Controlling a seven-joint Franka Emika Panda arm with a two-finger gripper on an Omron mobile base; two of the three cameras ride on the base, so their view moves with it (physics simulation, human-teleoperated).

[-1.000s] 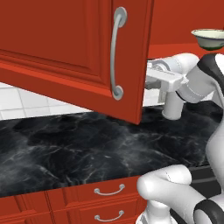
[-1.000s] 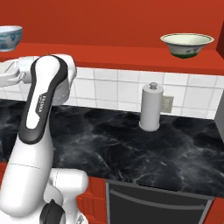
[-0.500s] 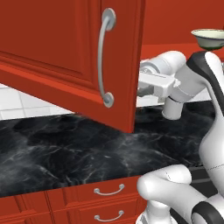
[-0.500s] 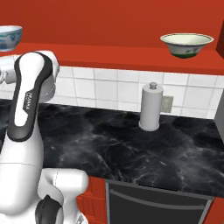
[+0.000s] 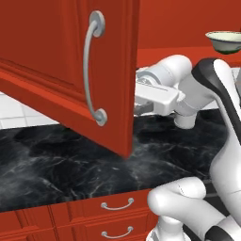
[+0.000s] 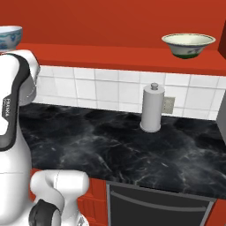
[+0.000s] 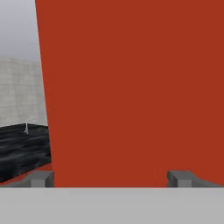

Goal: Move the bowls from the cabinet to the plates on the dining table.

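Currently: cream bowl (image 6: 188, 44) and blue-tinted bowl (image 6: 9, 36) sit on the cabinet (image 5: 70, 70) shelf | its door hangs swung open, so you can reach them | gripper (image 7: 112, 178) fingers apart, empty, facing the door's inner face.

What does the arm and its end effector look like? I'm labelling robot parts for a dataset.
The arm has glossy white rounded shells with black joint bands; small white "FRANKA" lettering marks a link in the right base view. The end effector has two small grey, blocky fingertips.
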